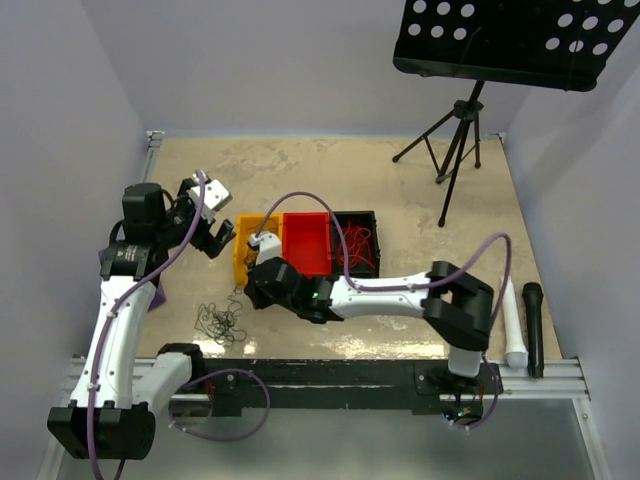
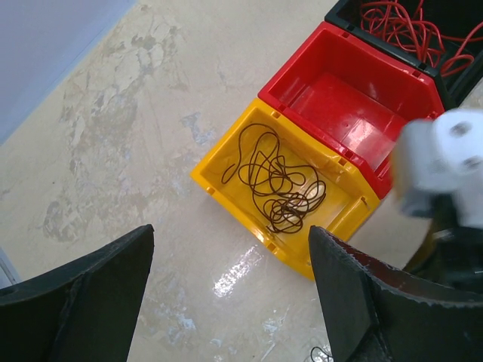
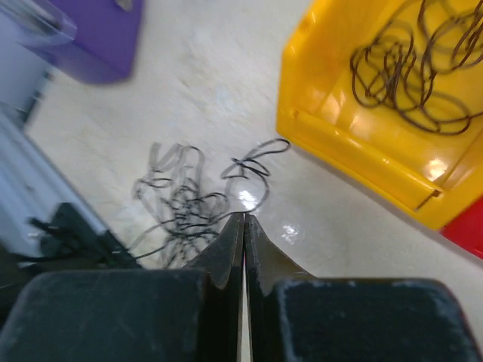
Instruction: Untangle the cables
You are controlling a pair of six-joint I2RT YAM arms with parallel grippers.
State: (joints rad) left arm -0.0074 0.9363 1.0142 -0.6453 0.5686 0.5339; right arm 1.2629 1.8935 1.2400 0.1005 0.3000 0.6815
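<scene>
A tangle of thin black-brown cables (image 1: 220,322) lies on the table in front of the yellow bin (image 1: 240,262); it also shows in the right wrist view (image 3: 181,204). My right gripper (image 1: 247,293) is low over it, jaws pressed together with nothing between them. More black-brown cables (image 2: 279,181) lie in the yellow bin (image 2: 226,188). The red bin (image 2: 339,98) holds no cables. Red cables (image 2: 407,30) fill the black bin (image 1: 357,243). My left gripper (image 2: 230,232) is open and empty above the table left of the yellow bin.
A purple object (image 3: 90,38) sits at the table's left edge. A music stand (image 1: 520,40) on a tripod (image 1: 455,140) stands at the back right. A black microphone (image 1: 533,330) and a white tube (image 1: 513,325) lie at the right front edge.
</scene>
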